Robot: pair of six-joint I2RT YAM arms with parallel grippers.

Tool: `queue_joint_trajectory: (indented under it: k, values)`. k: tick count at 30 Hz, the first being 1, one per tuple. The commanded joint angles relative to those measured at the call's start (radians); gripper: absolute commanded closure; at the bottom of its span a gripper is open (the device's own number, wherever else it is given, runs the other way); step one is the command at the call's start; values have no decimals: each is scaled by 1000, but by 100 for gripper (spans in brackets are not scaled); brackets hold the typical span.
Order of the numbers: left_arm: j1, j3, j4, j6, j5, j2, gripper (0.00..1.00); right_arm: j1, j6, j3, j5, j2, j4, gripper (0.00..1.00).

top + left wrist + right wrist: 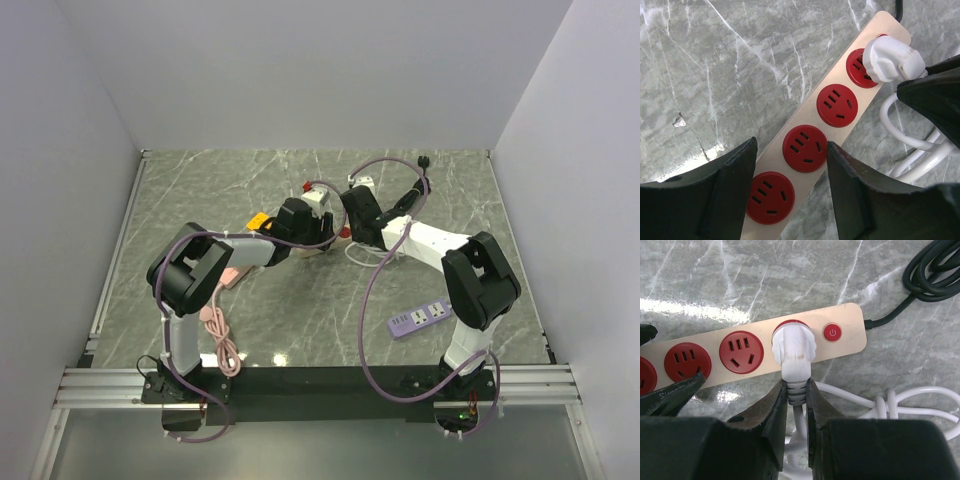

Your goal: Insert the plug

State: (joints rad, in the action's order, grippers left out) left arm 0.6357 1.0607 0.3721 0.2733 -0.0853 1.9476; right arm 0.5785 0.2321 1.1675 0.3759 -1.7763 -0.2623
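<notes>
I look down from behind my 2 arms at a grey marble table point(200, 180). Nearest me, at 7 o'clock from the table's middle, a pink cable point(222, 345) lies looped by the left arm's base. At 4 o'clock, beside the right arm, lies a flat purple power strip point(420, 318).

Farther in, the yellow plug point(258, 221) shows at 9 o'clock from the 2 grippers, just beside the left forearm and in neither gripper's hold.

Beyond it, both grippers meet over a beige power strip point(887, 25) with 4 round red sockets. The left gripper point(790, 150) straddles this strip with 1 finger at each long edge, but isn't clamped on it. The right gripper point(796, 390) is pinched tight on the grey collar of a white plug point(794, 345). That plug stands in the end socket, with the red power button point(832, 332) at its 3 o'clock. Its white cable point(890, 402) loops away at 4 o'clock. Farthest off, at 1 o'clock, the strip's black cord point(932, 265) lies coiled.

My judgement: the white plug looks seated or very nearly so, and 3 sockets remain free. The yellow plug is untouched, so grasping it, lining it up and pressing it in are all left to do
</notes>
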Motion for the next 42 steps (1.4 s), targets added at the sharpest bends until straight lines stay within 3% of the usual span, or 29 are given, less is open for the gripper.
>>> queue_joint_trajectory:
  k: [1,31,42]
  values:
    - [16,-7,-147,9,-62,48,37,-2,-17,11,-19,-3,-98,100]
    - [16,2,-160,4,-71,56,39,-20,-53,4,-48,28,-164,100]
    - [16,-8,-162,0,-70,42,39,-49,-79,84,-81,-51,-176,100]
